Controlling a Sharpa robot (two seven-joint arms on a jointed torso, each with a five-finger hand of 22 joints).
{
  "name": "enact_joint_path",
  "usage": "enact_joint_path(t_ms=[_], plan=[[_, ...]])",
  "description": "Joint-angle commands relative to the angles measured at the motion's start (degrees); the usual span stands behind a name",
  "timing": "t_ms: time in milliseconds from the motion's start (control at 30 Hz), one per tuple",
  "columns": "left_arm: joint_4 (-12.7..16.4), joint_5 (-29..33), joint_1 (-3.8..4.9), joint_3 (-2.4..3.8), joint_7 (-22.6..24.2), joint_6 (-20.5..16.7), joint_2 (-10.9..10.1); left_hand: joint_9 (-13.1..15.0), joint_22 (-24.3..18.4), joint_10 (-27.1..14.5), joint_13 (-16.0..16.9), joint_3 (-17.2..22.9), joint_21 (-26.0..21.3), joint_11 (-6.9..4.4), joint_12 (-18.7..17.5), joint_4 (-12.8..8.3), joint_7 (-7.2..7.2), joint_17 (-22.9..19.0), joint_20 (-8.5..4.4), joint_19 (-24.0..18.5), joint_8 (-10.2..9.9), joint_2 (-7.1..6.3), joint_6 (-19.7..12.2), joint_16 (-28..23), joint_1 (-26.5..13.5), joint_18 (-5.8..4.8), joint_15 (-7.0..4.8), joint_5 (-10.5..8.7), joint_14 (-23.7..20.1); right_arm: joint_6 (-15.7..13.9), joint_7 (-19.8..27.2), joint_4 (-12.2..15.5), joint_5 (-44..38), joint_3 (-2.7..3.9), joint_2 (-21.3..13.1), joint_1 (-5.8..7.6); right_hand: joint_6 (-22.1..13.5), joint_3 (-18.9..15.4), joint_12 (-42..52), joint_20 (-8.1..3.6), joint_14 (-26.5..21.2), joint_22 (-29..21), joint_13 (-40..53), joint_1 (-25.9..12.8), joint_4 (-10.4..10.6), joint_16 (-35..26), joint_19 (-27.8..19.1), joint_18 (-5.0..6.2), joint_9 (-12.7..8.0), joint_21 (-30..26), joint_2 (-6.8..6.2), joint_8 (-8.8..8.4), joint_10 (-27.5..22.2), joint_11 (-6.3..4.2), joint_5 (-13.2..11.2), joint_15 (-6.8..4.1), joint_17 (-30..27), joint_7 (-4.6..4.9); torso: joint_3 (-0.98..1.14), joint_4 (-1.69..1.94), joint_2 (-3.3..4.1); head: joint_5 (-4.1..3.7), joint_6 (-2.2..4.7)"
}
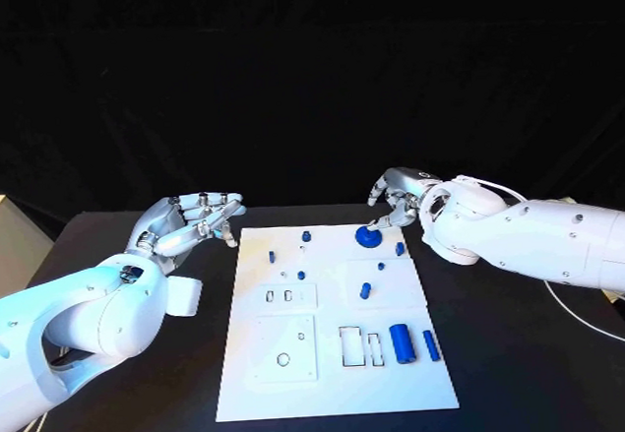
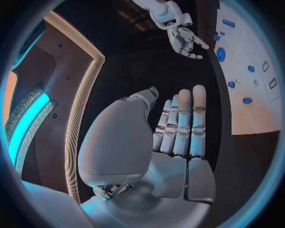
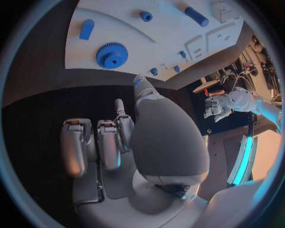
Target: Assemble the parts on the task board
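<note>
Your right hand (image 1: 401,200), fingers curled and apparently empty, hovers near the blue gear (image 1: 368,235) at the upper right of the task board (image 1: 338,392). Left hand (image 1: 196,221) hangs released. Risk: a misjudged reach could nudge the gear aside.

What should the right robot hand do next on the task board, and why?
Probably ease the right robot hand down onto the blue gear and pinch it. That hand holds nothing and hovers at the far edge of the task board, just beside the gear, which lies loose there. The left robot hand is off the board and empty.
</note>
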Motion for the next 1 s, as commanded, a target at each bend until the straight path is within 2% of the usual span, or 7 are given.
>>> enact_joint_path(t_ms=[33,100,267,567,833,1000], plan=[[-0.08,0.07,0.07,0.04,0.41,1.05,0.23,0.08,0.08,0.07,0.06,0.33,0.23,0.15,-0.03,0.04,0.15,-0.06,0.04,-0.33,-0.09,0.13,-0.06,0.25,-0.39,0.82,-0.14,-0.28,0.12,2.56,-1.31,-1.84,0.9,-0.03,1.15,-0.66,-0.09,0.16,3.71,0.33,5.2,12.27,11.91,-0.27,0.23,0.66,4.68,-0.96,0.15,1.06,0.48,0.52,3.58,0.14,0.22,0.46,11.22,0.12,0.07,0.49,0.1,-0.27,-0.11],[-0.14,0.07,0.06,0.04,0.4,1.08,0.25,0.08,0.08,0.07,0.06,0.33,0.23,0.15,-0.03,0.04,0.15,-0.06,0.04,-0.33,-0.09,0.13,-0.06,0.25,-0.39,0.82,-0.14,-0.28,0.12,2.66,-1.66,-2.65,0.69,-0.05,1.68,-1.0,-0.29,0.34,5.83,0.44,5.48,13.65,13.71,-0.43,0.23,1.12,5.33,-1.32,0.17,2.2,0.66,0.67,5.0,0.25,0.23,0.57,12.64,0.21,0.1,0.7,0.14,-0.27,-0.22],[-0.26,0.07,0.06,0.04,0.38,1.12,0.26,0.08,0.08,0.07,0.06,0.33,0.23,0.15,-0.03,0.04,0.15,-0.06,0.04,-0.33,-0.09,0.13,-0.06,0.25,-0.39,0.82,-0.14,-0.28,0.12,3.28,-2.35,-4.45,0.27,-0.09,2.8,-1.71,-0.55,0.51,7.6,0.58,5.76,15.05,15.19,-0.66,0.24,1.53,6.0,-1.68,0.17,3.36,0.78,0.8,6.27,0.41,0.23,0.75,13.97,0.36,0.14,0.95,0.28,-0.37,-0.44],[-0.26,0.07,0.06,0.04,0.3,1.04,0.13,0.12,0.15,0.13,0.09,0.36,0.34,0.11,0.01,0.05,0.09,-0.09,0.04,-0.41,-0.05,0.15,0.0,0.28,-0.42,0.82,-0.16,-0.27,0.11,4.25,-2.8,-5.38,-0.59,-0.12,3.22,-2.3,-0.52,0.71,7.65,0.7,5.92,15.05,15.24,-0.82,0.26,1.75,6.0,-1.68,0.2,3.36,1.0,0.97,6.31,0.49,0.24,0.84,14.74,0.41,0.18,0.77,0.34,0.06,-0.48],[-0.24,0.07,0.06,0.04,0.2,1.09,0.08,0.12,0.16,0.13,0.09,0.36,0.35,0.11,0.01,0.05,0.09,-0.09,0.04,-0.42,-0.05,0.15,0.0,0.29,-0.42,0.82,-0.16,-0.27,0.11,5.02,-2.98,-5.82,0.15,-0.13,3.47,-2.52,0.49,1.56,7.65,0.72,5.98,15.05,15.24,-0.59,0.17,1.83,6.0,-1.68,0.33,3.36,1.85,1.48,6.31,0.43,0.28,0.74,15.03,0.28,0.19,0.89,0.32,0.09,-0.52],[-0.25,0.07,0.06,0.04,0.15,1.12,0.06,0.12,0.16,0.13,0.09,0.36,0.35,0.11,0.01,0.05,0.09,-0.09,0.04,-0.42,-0.05,0.15,0.0,0.29,-0.42,0.82,-0.16,-0.27,0.11,5.51,-2.76,-6.74,1.06,-0.14,3.96,-2.78,0.83,1.85,7.65,0.67,5.98,15.05,15.24,-0.54,0.17,1.83,6.0,-1.68,0.34,3.36,2.12,1.56,6.31,0.41,0.28,0.66,15.03,0.23,0.23,0.79,0.36,-0.01,-0.54]])
